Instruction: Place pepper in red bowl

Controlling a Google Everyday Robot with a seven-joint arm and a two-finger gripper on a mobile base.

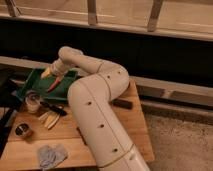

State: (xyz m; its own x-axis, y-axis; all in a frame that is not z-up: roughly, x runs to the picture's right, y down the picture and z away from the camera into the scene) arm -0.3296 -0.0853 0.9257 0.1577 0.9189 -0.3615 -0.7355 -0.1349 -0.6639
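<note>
Red pepper [55,83] lay in the tray [31,79], not yet lifted; the claw [48,73] hung just above it, released; bowl unseen.

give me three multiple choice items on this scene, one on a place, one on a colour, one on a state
1. Where is the pepper?
A on the cloth
B in the tray
C on the bare table

2. What colour is the tray?
A green
B white
C blue

3. How is the gripper?
A shut on the cloth
B resting on the table
C open, over the tray

Answers:
1 B: the pepper lies inside the tray's rim, right by the gripper.
2 A: the tray's rim and bare bottom show green.
3 C: the gripper hangs above the tray's back part, close to the pepper, gripping nothing.
</note>
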